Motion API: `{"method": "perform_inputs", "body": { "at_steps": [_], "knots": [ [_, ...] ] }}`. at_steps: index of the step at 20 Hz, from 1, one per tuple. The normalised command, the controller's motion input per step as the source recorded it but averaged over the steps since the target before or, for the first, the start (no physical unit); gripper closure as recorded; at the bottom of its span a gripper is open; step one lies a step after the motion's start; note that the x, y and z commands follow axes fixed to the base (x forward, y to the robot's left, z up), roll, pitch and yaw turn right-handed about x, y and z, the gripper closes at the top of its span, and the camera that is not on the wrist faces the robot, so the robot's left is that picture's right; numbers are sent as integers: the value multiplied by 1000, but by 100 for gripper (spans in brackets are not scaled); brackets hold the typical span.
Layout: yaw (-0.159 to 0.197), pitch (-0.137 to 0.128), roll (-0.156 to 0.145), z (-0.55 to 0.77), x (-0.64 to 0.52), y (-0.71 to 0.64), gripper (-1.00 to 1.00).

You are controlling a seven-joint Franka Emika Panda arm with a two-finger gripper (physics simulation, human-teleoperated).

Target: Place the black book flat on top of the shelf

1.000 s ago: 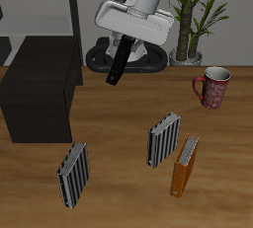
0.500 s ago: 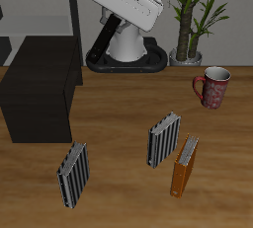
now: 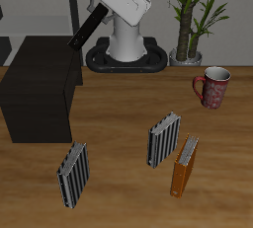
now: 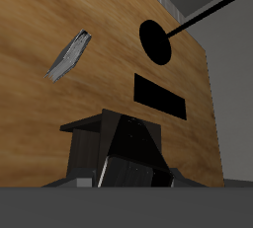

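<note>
your gripper (image 3: 96,17) has its fingers clamped on the black book (image 3: 87,29), a thin matte slab held tilted in the air above the back edge of the shelf (image 3: 38,84). that shelf is a low boxy black cabinet with a flat top. on the woodgrain table (image 3: 119,123), two striped books (image 3: 164,137) stand upright.

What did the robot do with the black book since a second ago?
The gripper swung the black book, still held in its jaws, from over the bare wood across to the back edge of the shelf, tilting it more. Both striped books, the orange-brown book and the mug stayed put.
</note>
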Motion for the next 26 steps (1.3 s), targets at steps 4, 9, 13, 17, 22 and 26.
{"method": "perform_inputs", "body": {
  "at_steps": [4,9,13,17,22,26],
  "knots": [
    [8,-48,-168,208,5,-421,100],
    [0,-12,-179,-25,59,-366,100],
    [16,-9,-184,-194,30,-334,100],
    [-1,67,-109,-254,94,-186,100],
    [24,44,-79,-243,46,-88,100],
    [0,50,-73,-251,118,-256,100]
  ]
}}
